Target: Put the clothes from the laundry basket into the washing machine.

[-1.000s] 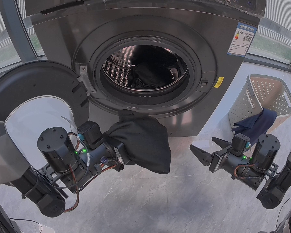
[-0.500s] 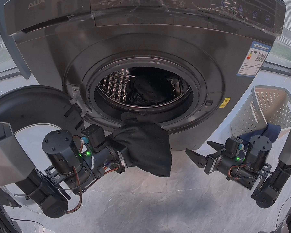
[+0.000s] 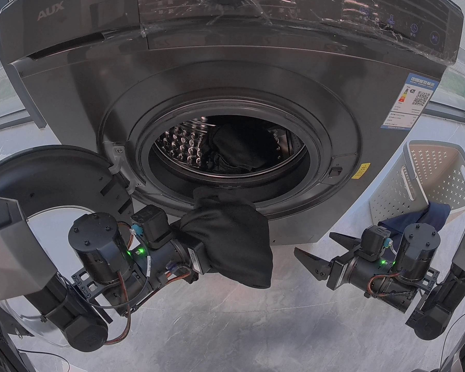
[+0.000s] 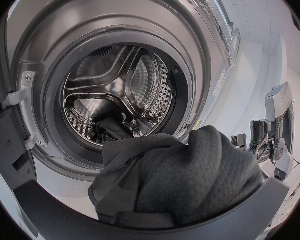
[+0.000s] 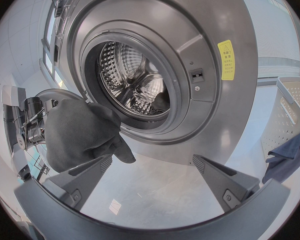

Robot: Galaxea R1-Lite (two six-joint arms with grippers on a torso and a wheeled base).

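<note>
— Grey tiled floor (image 3: 232, 326), dark grey front-loading washing machine (image 3: 232, 68): changes?
— Left gripper (image 3: 204, 249) clamps black mesh garment (image 3: 237, 238), now overlapping the port rim (image 3: 294, 195) at 6 o'clock, previously below it. Right gripper (image 3: 315, 245) jaws spread, empty, at 5 o'clock.

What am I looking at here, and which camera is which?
This is a two-armed robot facing a washing machine with its door open. One picture looks down from the robot's head; the other two look out from a camera on each wrist. The left hand grips a black garment by the lower edge of the drum opening; another dark garment lies inside. The right hand is open and empty. On the floor to the robot's right stands a laundry basket with a blue garment draped over its rim.
</note>
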